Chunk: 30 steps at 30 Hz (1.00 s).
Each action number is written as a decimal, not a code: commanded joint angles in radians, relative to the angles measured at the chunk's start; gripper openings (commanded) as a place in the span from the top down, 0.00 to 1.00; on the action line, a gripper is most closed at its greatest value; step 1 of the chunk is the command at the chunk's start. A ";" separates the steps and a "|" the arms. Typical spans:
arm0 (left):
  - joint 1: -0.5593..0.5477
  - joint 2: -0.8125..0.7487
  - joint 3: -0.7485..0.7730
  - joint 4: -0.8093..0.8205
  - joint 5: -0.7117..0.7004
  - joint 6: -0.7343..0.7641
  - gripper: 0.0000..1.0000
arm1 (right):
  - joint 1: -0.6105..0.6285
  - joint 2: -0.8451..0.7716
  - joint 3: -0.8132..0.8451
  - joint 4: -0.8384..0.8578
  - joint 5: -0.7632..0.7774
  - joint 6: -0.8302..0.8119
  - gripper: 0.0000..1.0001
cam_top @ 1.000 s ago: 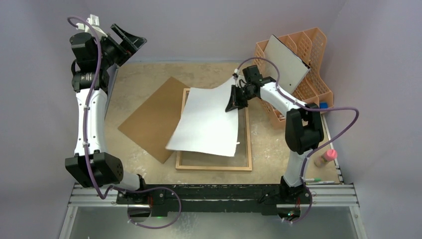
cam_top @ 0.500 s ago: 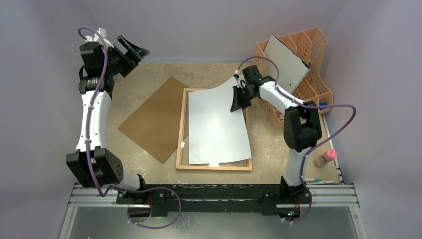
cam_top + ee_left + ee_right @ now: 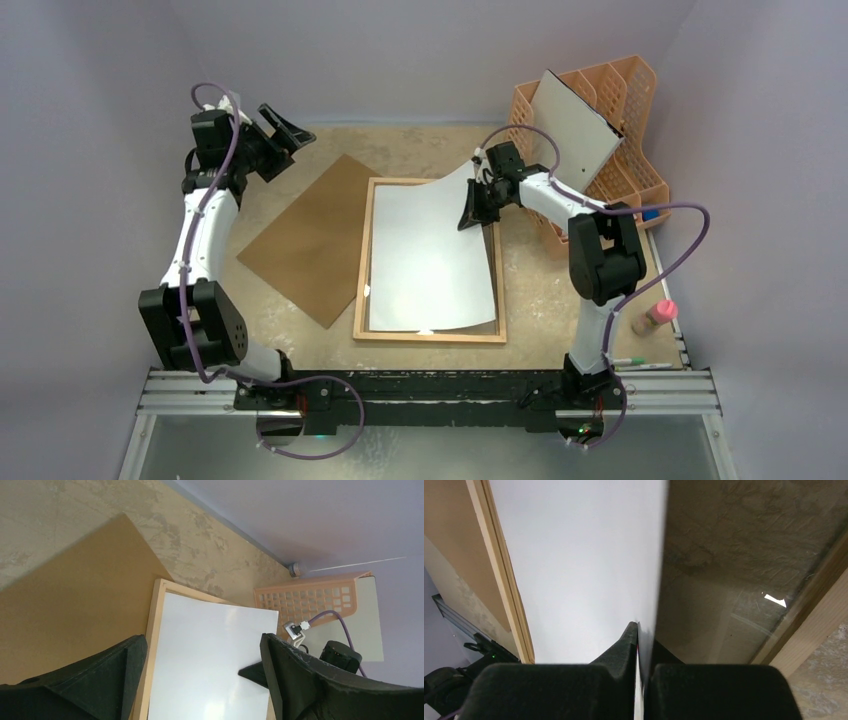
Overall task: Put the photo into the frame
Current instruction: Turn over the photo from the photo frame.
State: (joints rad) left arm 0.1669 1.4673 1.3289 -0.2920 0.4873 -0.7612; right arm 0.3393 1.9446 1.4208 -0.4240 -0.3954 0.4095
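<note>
Photo (image 3: 430, 260), white back up, lies across the frame (image 3: 362, 262) at the middle of the desk, its near edge apparently down inside the light wood rails while its far right corner curls up, grasped by the right gripper (image 3: 472, 212), whose fingers (image 3: 630, 639) are clenched on the sheet's edge in the right wrist view. Bare glass (image 3: 744, 565) shows beside that edge on the right side. The left gripper (image 3: 202, 642) hangs above the far left corner of the desk with its jaws wide apart, gripping nothing. The step in hand looks like the final lowering: it would go best if the raised corner came down slowly, the sheet's edges kept parallel to the rails, and the grip were released only once the paper sits flat on the glass, since a glossy print let go early could spring or slide over a rail. A brown backing panel (image 3: 300, 235) lies at an angle just left of the frame, one corner seeming to tuck under it. An orange lattice organizer (image 3: 635, 95) with a white-grey board (image 3: 575, 125) leaning in it fills the far right corner; a pink-capped bottle (image 3: 655, 317) and a pen (image 3: 640, 363) sit toward the near right corner. The desk top (image 3: 540, 290) is mottled beige, walled in pale lilac, with a metal rail along its near edge.
</note>
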 commanded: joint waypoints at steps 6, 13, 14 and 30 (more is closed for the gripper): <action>-0.020 0.060 -0.041 0.115 0.032 0.017 0.13 | -0.003 0.020 -0.008 0.029 0.028 0.042 0.91; -0.032 0.098 -0.041 0.131 0.045 0.009 0.15 | -0.003 0.002 -0.066 0.074 0.034 0.129 0.93; -0.033 0.102 -0.041 0.131 0.045 0.010 0.15 | -0.003 0.002 -0.069 0.076 0.033 0.135 0.93; -0.040 0.125 -0.067 0.058 -0.003 0.088 0.15 | -0.004 -0.045 -0.052 -0.012 0.121 0.105 0.50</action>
State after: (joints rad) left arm 0.1356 1.5944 1.2869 -0.2169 0.5156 -0.7361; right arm 0.3412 1.9606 1.3506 -0.3664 -0.3477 0.5171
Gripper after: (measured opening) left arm 0.851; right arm 0.452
